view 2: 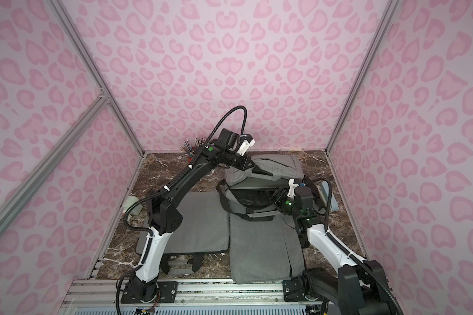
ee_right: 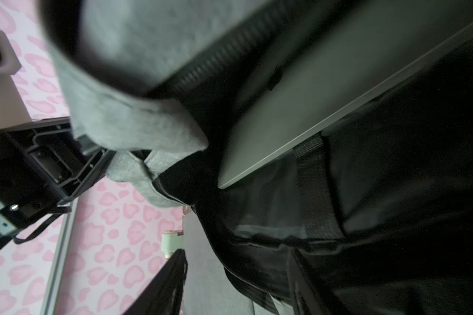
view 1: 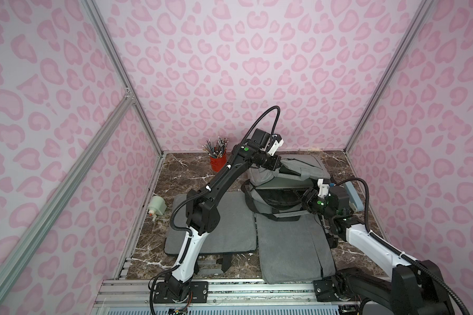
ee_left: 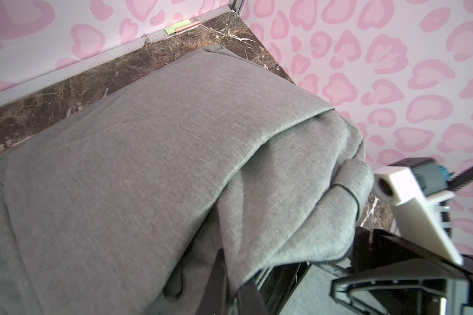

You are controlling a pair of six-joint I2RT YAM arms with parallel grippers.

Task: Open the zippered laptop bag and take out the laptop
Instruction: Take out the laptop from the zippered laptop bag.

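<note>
The bag point(view 1: 281, 188) lies at 1 o'clock on the worktop point(view 1: 180, 174), already unzipped. My left fingers point(view 1: 280, 161) are clamped on its upper flap point(ee_left: 175, 136) and hold it raised. The laptop point(ee_right: 325, 103) sits inside, its edge exposed, not yet extracted. My right fingers point(view 1: 302, 194) stand parted at the mouth, gripping nothing. Remaining: grasp the laptop and withdraw it.

Even bright light; right wrist view blurred.
</note>
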